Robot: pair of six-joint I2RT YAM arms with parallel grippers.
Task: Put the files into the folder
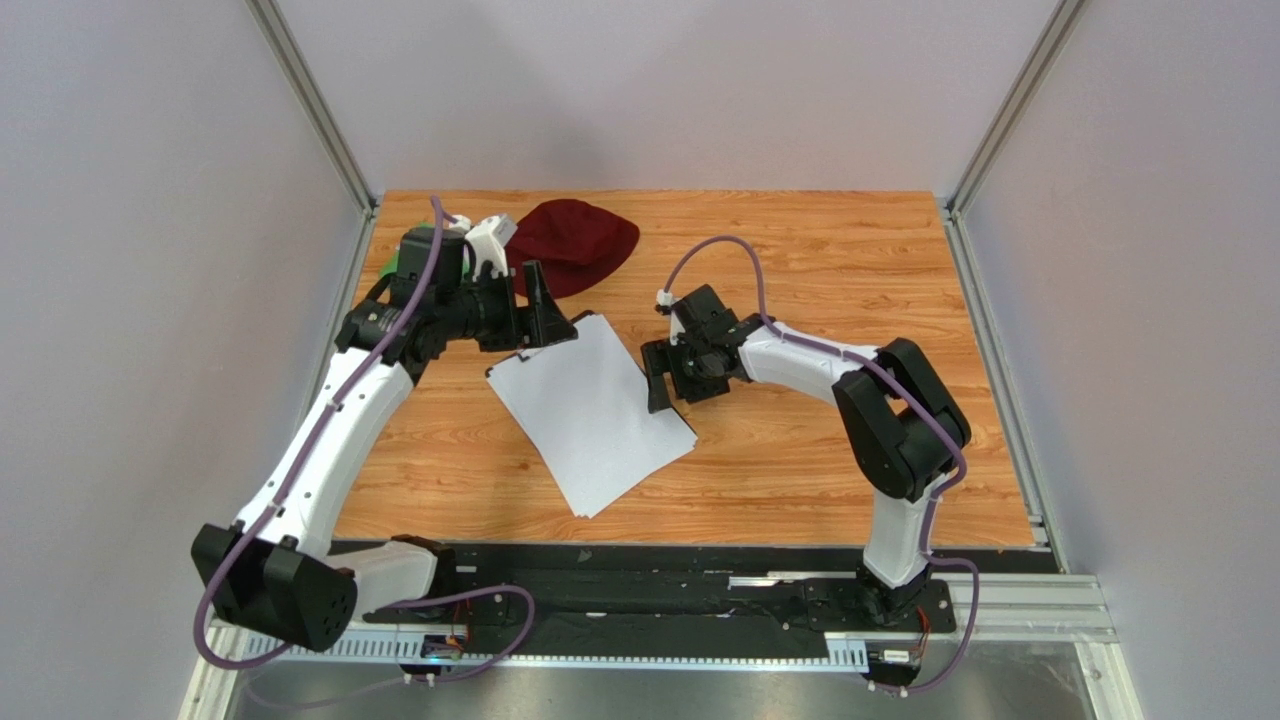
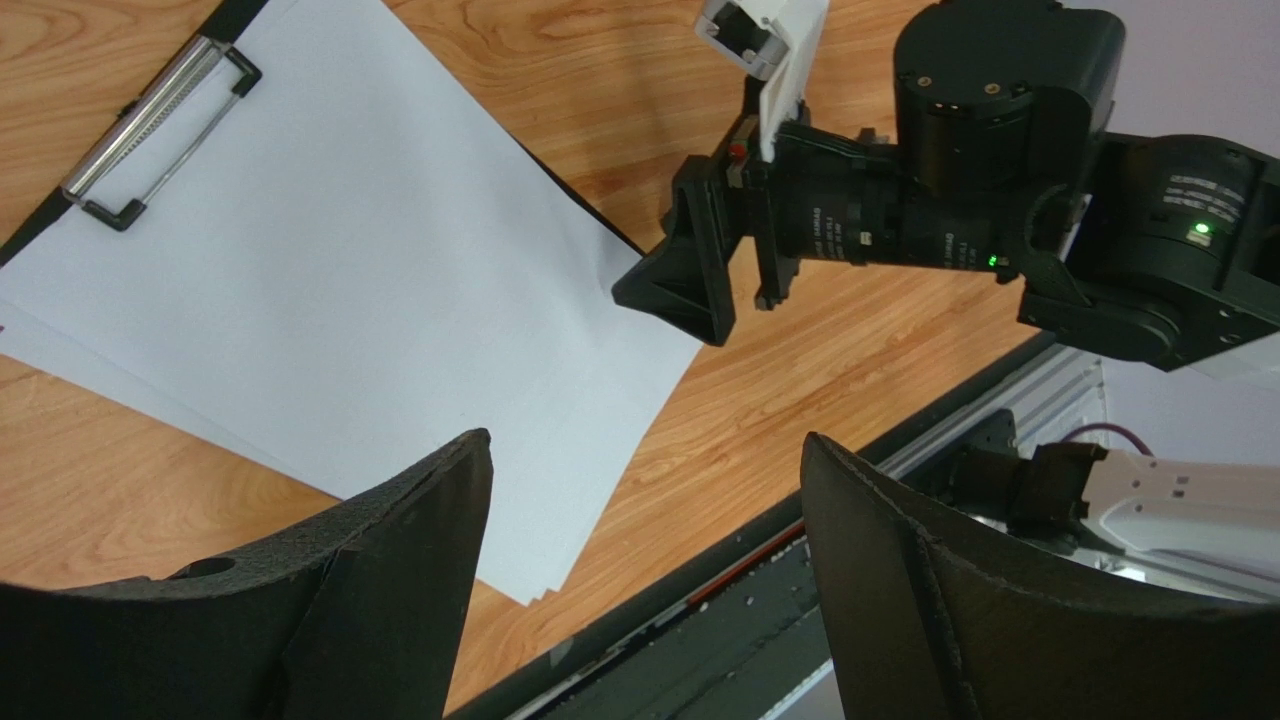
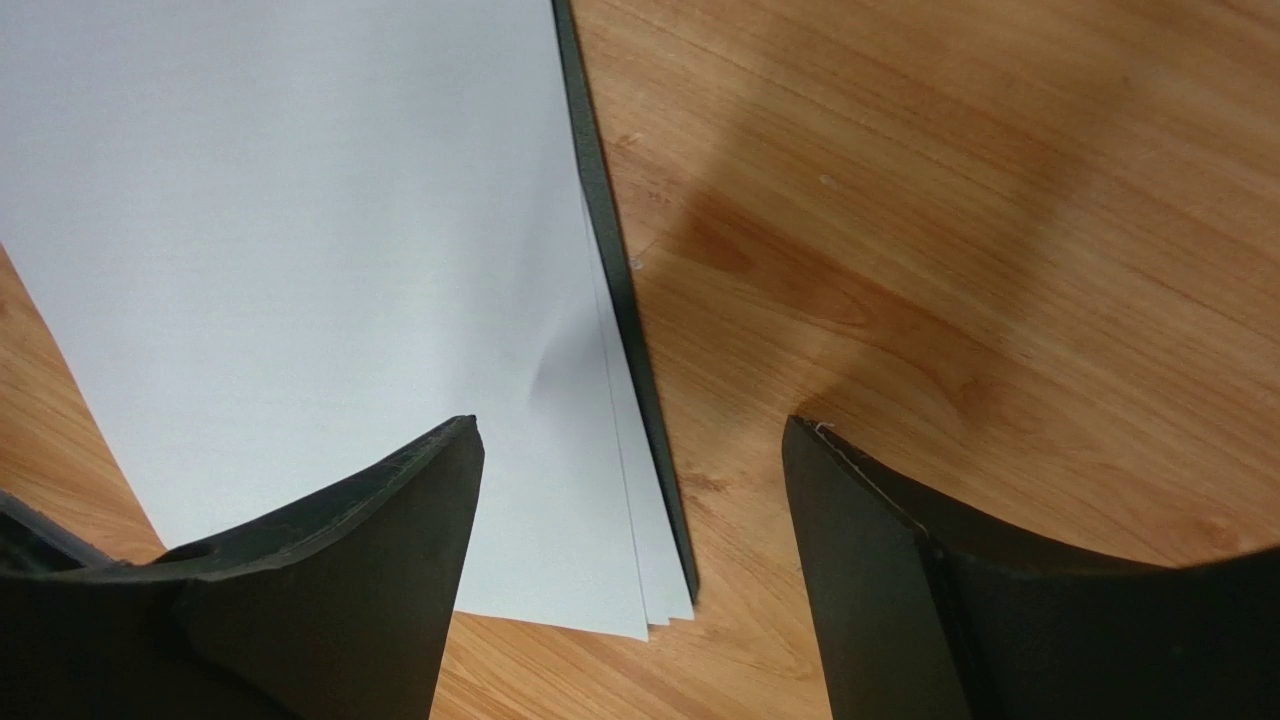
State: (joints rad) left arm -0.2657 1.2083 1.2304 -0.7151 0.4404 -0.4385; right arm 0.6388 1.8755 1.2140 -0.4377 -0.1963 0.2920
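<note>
The files, a stack of white sheets (image 1: 594,413), lie slanted on the black folder, which shows only as a thin dark edge (image 3: 619,308) and a silver clip (image 2: 158,132) over the sheets' top end. The sheets (image 2: 346,285) fan slightly at one bottom corner (image 3: 661,593). My left gripper (image 1: 544,315) is open and empty, hovering by the clip end; its jaws (image 2: 646,465) stand wide apart. My right gripper (image 1: 661,387) is open and empty at the stack's right edge, straddling the folder's edge (image 3: 631,443). It also shows in the left wrist view (image 2: 699,278).
A dark red cap (image 1: 579,240) lies at the back of the wooden table (image 1: 842,270), just behind my left gripper. A bit of green cloth (image 1: 391,267) shows behind the left arm. Grey walls close in both sides; a black rail (image 1: 676,578) runs along the near edge.
</note>
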